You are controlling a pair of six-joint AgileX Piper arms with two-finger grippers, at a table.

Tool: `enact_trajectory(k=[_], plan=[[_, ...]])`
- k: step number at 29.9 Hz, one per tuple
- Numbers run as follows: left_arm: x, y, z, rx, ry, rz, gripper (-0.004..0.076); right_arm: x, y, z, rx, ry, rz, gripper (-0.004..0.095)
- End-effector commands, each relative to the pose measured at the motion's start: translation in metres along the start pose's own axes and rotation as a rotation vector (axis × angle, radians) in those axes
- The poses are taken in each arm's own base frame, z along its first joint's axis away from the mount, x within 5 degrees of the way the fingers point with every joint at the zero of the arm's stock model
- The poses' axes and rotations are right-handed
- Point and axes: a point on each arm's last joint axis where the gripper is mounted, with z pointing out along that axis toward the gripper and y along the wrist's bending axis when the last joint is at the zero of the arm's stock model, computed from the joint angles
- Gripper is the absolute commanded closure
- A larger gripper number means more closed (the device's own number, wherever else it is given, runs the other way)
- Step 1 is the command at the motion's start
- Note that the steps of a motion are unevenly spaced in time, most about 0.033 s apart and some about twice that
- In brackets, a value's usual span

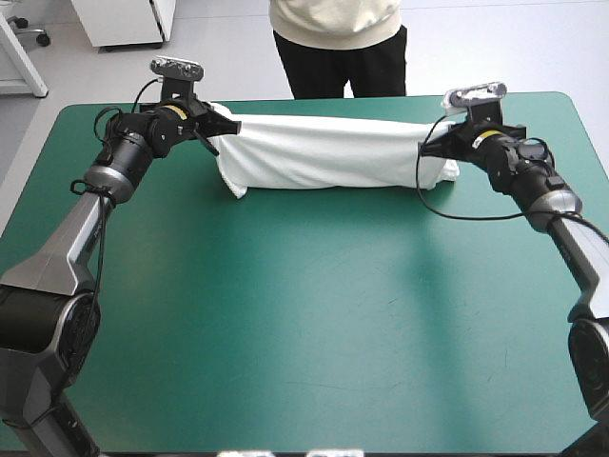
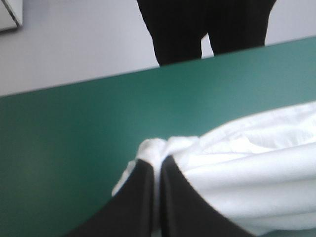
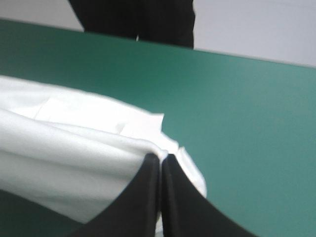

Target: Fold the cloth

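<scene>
Bright, even light falls from overhead. The T-shirt (image 1: 324, 152) casts a soft, narrow shadow on the teal-green cover (image 1: 314, 314) along its near side; nearer than that, the cover shows faint sheen.

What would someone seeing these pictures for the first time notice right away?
First, the white T-shirt, drawn into a long rumpled band across the far part of the teal-green table. Next, the robot's two black hands pinching it: the left hand is shut on one end of the band and the right hand on the other.
</scene>
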Motion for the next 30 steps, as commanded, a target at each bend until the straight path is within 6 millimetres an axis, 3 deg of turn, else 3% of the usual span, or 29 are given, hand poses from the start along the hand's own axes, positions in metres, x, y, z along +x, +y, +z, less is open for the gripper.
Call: enact_trajectory(k=[1,6,9,19,30], plan=[[-0.01,-0.002,-0.029,0.018,0.02,-0.045,0.0733,-0.012,0.001,-0.033,-0.061,-0.035,0.021,0.0925],[0.02,-0.012,-0.039,0.119,0.234,-0.052,0.0733,0.005,0.004,-0.057,-0.179,0.143,0.049,0.0925],[0.034,-0.015,-0.049,0.144,0.303,-0.042,0.0733,0.017,-0.005,-0.07,-0.174,0.244,0.04,0.0925],[0.079,-0.02,-0.092,0.171,0.476,-0.019,0.0733,0.082,0.0,-0.094,-0.202,0.51,0.058,0.0925],[0.155,-0.026,-0.122,0.195,0.665,-0.013,0.0733,0.129,0.005,-0.125,-0.168,0.631,0.082,0.0925]])
